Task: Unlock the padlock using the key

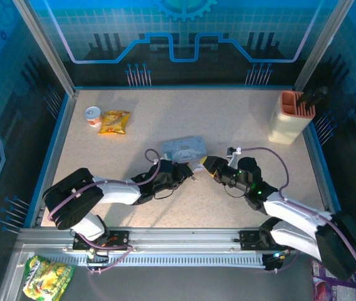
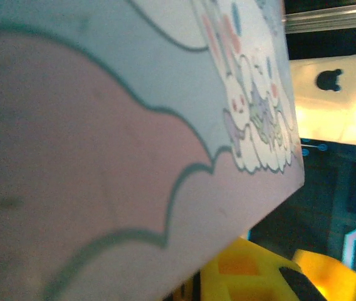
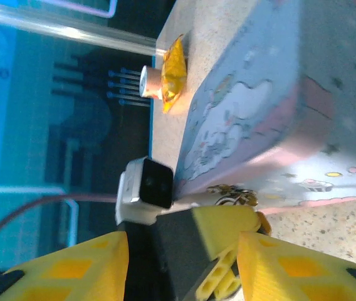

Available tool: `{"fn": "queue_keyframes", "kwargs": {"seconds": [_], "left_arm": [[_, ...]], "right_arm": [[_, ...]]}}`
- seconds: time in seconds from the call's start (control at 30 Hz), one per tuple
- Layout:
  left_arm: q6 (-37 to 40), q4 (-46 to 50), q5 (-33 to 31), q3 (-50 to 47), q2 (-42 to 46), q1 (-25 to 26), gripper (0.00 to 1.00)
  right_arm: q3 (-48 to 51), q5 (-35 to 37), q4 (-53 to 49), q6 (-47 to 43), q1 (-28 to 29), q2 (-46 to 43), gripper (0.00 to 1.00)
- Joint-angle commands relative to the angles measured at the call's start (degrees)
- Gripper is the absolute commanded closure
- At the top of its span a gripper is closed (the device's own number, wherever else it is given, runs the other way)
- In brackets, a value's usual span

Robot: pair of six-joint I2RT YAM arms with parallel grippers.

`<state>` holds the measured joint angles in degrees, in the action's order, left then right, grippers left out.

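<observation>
Right wrist view is showing the right gripper [image 3: 187, 241] partly open, empty, beside the mid-tabletop tin [image 3: 278, 106]; left gripper [image 1: 190, 173]: cannot tell.

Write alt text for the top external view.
Two robot arms reach inward over a speckled table, the left gripper and right gripper nearly meeting just in front of a pale blue tin. A small cup and a yellow snack packet lie far left; a beige holder stands far right.
</observation>
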<state>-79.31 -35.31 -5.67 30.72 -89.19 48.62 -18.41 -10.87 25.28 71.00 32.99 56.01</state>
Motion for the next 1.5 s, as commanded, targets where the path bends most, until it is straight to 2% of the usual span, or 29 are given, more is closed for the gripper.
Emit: {"fn": "queue_keyframes", "kwargs": {"seconds": [0.0, 0.07, 0.13, 0.27, 0.37, 0.43, 0.53, 0.7, 0.93, 1.2, 1.3, 1.47], "left_arm": [[1.7, 2.9, 0.7, 1.9, 2.7, -1.1, 1.00], [2.8, 5.3, 0.6, 2.2, 3.6, -1.3, 1.00], [3.5, 7.7, 0.3, 2.4, 4.4, -1.6, 1.00], [4.4, 9.7, 0.1, 2.1, 6.5, -1.8, 1.00], [5.5, 11.2, -0.6, 2.2, 7.7, -1.9, 1.00], [5.5, 11.6, -0.6, 2.2, 8.2, -1.9, 1.00], [5.7, 12.1, -0.1, 2.3, 8.7, -1.8, 1.00], [5.4, 12.1, 0.0, 1.9, 8.8, -1.3, 1.00], [5.1, 12.0, -0.1, 0.9, 9.7, -0.6, 1.00], [4.8, 10.9, 0.0, 0.9, 9.5, 0.4, 1.00], [4.7, 10.8, -0.2, 0.8, 9.5, 0.5, 1.00], [4.6, 10.8, -0.4, 0.7, 9.7, 0.7, 1.00]], "right_arm": [[-4.5, -0.7, -20.7, -24.0, 1.1, -5.3, 0.52], [-5.2, 3.0, -23.7, -33.0, 4.1, -9.0, 0.54], [-4.4, 10.5, -24.7, -43.0, 9.4, -13.0, 0.55], [-1.7, 21.4, -21.5, -56.9, 19.4, -15.3, 0.54], [2.6, 25.0, -10.9, -63.3, 24.9, -13.0, 0.54], [5.5, 28.8, -1.8, -68.6, 28.7, -8.4, 0.55], [5.8, 34.1, 5.9, -73.7, 32.3, -0.1, 0.54], [5.3, 38.3, 17.0, -75.7, 32.7, 11.5, 0.59], [3.7, 41.2, 23.8, -77.8, 32.5, 19.6, 0.64], [2.2, 43.5, 29.7, -79.3, 32.4, 26.0, 0.66], [1.1, 43.3, 27.6, -78.7, 32.3, 26.5, 0.69], [2.5, 44.8, 30.1, -78.4, 32.2, 27.4, 0.75]]}}
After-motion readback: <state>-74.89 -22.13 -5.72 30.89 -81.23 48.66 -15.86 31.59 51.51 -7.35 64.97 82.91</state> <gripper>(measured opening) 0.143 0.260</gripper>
